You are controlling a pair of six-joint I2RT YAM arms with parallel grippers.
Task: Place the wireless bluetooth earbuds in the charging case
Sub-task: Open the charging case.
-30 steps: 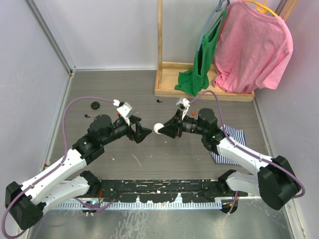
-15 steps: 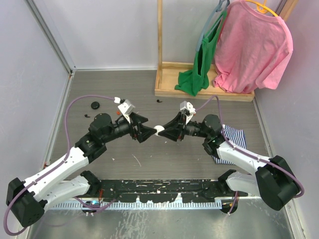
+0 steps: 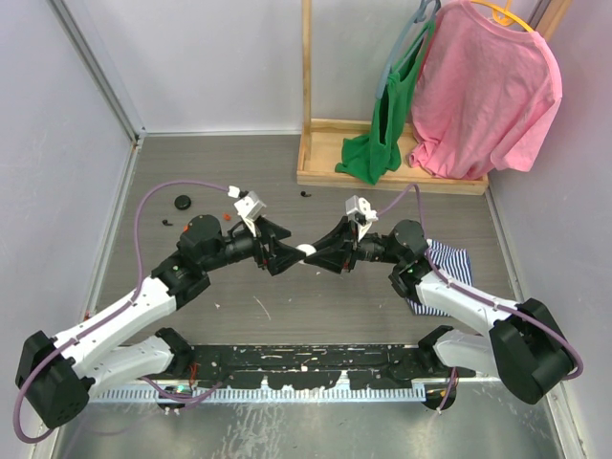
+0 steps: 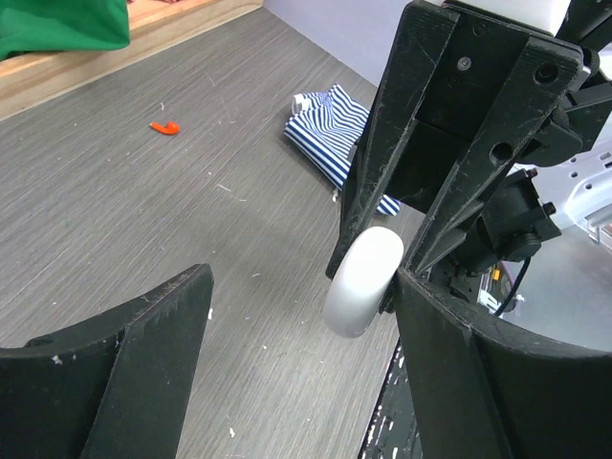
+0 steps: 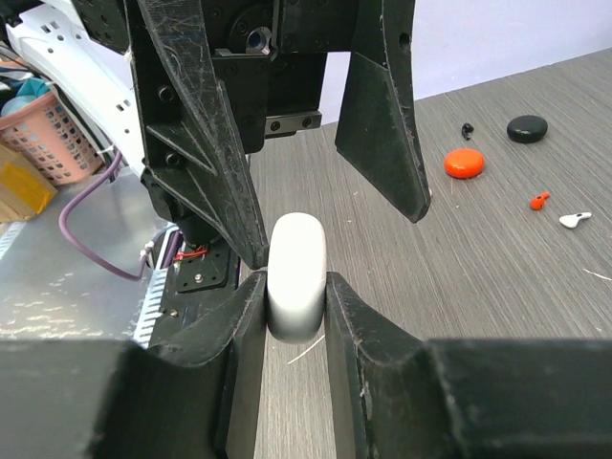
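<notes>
A white round charging case [image 5: 296, 273] hangs on edge above the mid table, and my right gripper [image 5: 296, 287] is shut on it. In the top view the case [image 3: 305, 251] sits where both grippers meet. My left gripper [image 4: 301, 287] is open, and the case [image 4: 363, 282] lies inside its gap, close against one finger [image 4: 449, 325]. A red earbud [image 5: 539, 200], a white earbud [image 5: 574, 219] and a black earbud [image 5: 467, 129] lie on the table at the far left. Another red earbud [image 4: 165, 127] lies near the rack.
A red case [image 5: 464, 163] and a black case [image 5: 527, 128] rest beside the earbuds. A wooden rack [image 3: 325, 172] with green and pink clothes stands at the back. A striped cloth [image 4: 330, 120] lies under the right arm.
The two grippers have come together: the right one held the case roughly in place, and the open left one advanced until its fingers straddle the case.
</notes>
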